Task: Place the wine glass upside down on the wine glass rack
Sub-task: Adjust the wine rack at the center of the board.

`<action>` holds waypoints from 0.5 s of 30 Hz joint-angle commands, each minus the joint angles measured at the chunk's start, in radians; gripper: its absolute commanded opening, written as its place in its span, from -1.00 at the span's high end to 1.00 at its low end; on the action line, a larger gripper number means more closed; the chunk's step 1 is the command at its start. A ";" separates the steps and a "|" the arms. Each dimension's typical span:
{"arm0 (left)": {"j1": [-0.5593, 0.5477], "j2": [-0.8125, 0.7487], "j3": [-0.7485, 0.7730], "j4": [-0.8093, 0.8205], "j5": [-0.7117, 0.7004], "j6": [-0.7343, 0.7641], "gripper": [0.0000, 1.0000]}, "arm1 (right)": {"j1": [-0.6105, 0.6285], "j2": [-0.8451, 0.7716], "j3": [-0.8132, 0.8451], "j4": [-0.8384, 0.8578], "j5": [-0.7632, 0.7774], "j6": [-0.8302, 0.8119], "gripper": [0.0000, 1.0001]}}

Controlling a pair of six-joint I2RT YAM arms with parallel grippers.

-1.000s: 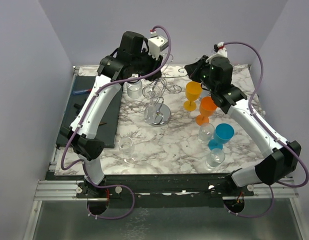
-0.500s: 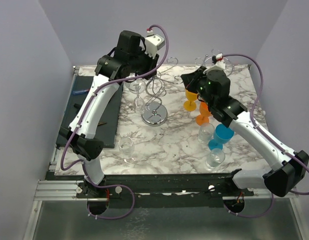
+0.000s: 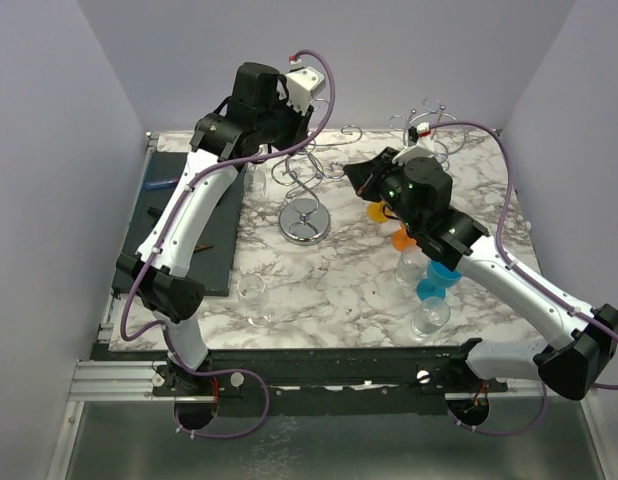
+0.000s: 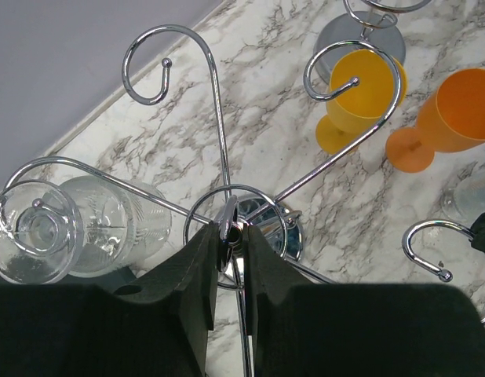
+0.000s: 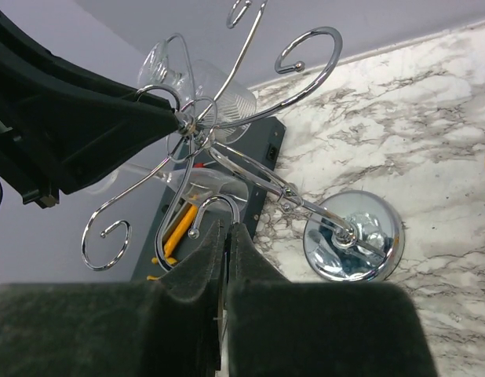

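Since my right jaws, clenched on a hook, have swung in beside the wine glass rack [image 3: 302, 220], my left jaws grip its top ring [image 4: 235, 186]. The wine glass [image 4: 101, 228] hangs inverted from one hook [image 4: 37, 203]; placing looks done.

I'm working in a robot test booth, a lab cell rather than a home or a bar: plain lilac walls [image 3: 59, 130] box in one small table [image 3: 329, 295] with a marble-print top. My left arm [image 3: 194, 200] and right arm [image 3: 519, 285] are bolted to a bare metal rail [image 3: 119, 378] and trail loose cables [image 3: 335, 85]. A wire rack [image 3: 304, 222] and bright plastic goblets [image 4: 356, 94] are set out like test pieces.
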 commanded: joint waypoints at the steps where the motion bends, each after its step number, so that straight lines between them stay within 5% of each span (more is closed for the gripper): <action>1: 0.003 -0.047 -0.063 0.037 -0.021 0.004 0.50 | 0.014 0.036 -0.007 -0.182 -0.020 -0.025 0.99; 5: 0.003 -0.081 -0.086 0.046 -0.028 0.004 0.10 | 0.015 0.039 0.024 -0.197 -0.005 -0.040 0.80; 8: 0.003 -0.096 -0.084 0.047 -0.042 0.001 -0.14 | 0.015 0.038 0.053 -0.215 0.012 -0.055 0.43; 15: 0.009 -0.131 -0.089 0.050 -0.029 0.000 -0.25 | 0.014 0.041 0.175 -0.327 0.080 -0.121 -0.11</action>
